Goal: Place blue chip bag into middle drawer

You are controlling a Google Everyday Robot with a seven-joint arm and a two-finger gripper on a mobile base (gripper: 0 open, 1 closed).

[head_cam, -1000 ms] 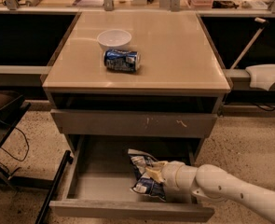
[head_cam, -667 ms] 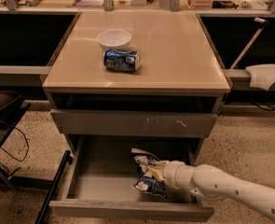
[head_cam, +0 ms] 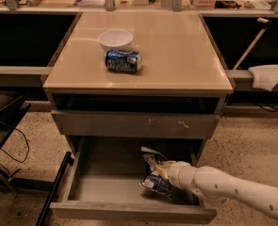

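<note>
The blue chip bag (head_cam: 152, 174) is inside the open middle drawer (head_cam: 101, 185), at its right side, standing tilted with its crumpled top up. My gripper (head_cam: 164, 171) reaches in from the lower right at the end of the white arm (head_cam: 223, 187). It is shut on the bag's right edge. Whether the bag's lower end rests on the drawer floor or hangs just above it I cannot tell. The drawer is pulled far out, and its plain front (head_cam: 129, 212) is near the bottom of the view.
A closed grey drawer front with pale scratch marks (head_cam: 134, 125) sits above the open drawer. On the tan cabinet top (head_cam: 176, 55) stand a white bowl (head_cam: 115, 39) and a blue soda can (head_cam: 123, 60) lying on its side. A black stand (head_cam: 6, 126) is at the left.
The gripper and the bag have shifted slightly to the right and deeper into the drawer. The can and bowl have not moved.
</note>
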